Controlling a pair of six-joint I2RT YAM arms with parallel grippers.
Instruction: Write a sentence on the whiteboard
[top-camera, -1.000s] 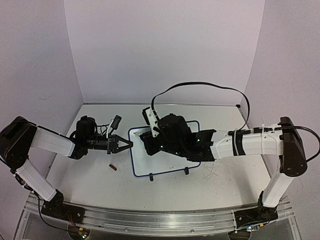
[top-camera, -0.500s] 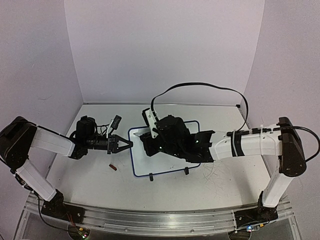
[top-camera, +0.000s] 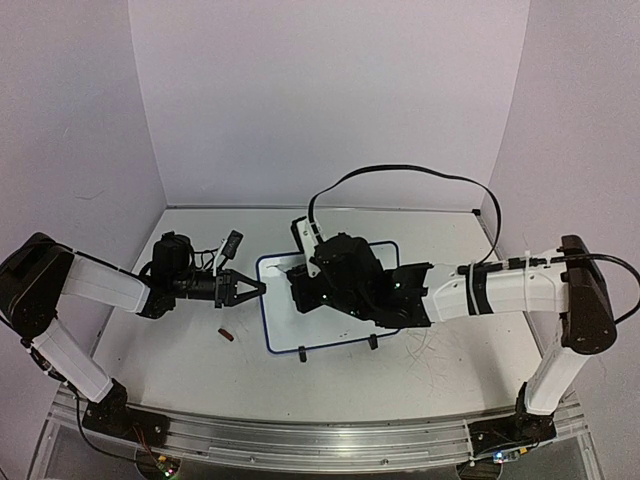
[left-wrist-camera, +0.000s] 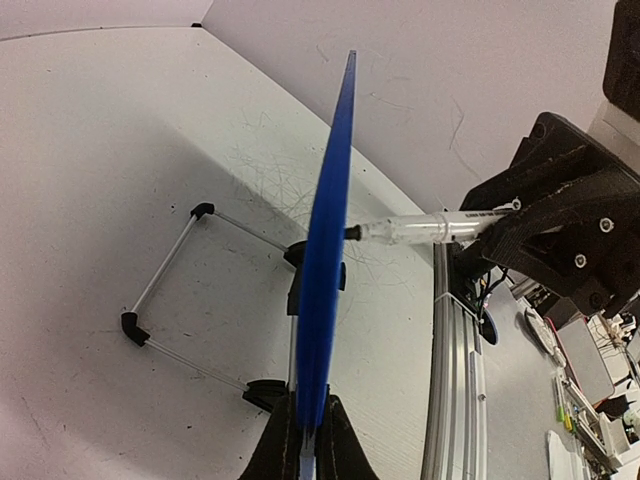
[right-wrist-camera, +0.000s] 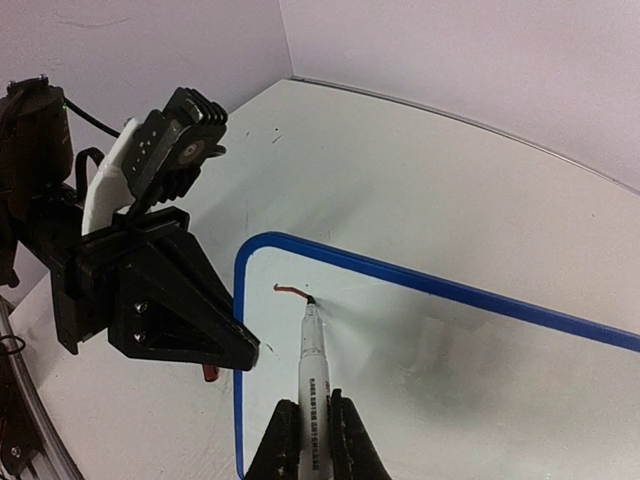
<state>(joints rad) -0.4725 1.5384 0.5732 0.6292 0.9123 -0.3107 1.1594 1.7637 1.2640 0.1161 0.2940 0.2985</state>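
The whiteboard (top-camera: 300, 325), white with a blue rim, stands tilted on the table's middle. My left gripper (top-camera: 258, 287) is shut on its left edge, and the left wrist view shows the whiteboard (left-wrist-camera: 330, 250) edge-on between that gripper's (left-wrist-camera: 308, 440) jaws. My right gripper (right-wrist-camera: 312, 425) is shut on a white marker (right-wrist-camera: 312, 365), whose tip touches the board (right-wrist-camera: 480, 370) near its top left corner. Of the sentence only one short red stroke (right-wrist-camera: 288, 290) shows. In the top view the right wrist (top-camera: 345, 275) hides the marker and stroke. The marker (left-wrist-camera: 420, 230) meets the board's face.
A small red cap (top-camera: 227, 336) lies on the tabletop left of the board. Two black feet (top-camera: 302, 354) and a wire stand (left-wrist-camera: 170, 290) hold the board up. A black cable (top-camera: 400, 170) arcs over the right arm. An aluminium rail (top-camera: 300, 440) runs along the near edge.
The right wrist with the marker has shifted slightly to the right across the board. The left arm and the board have not moved.
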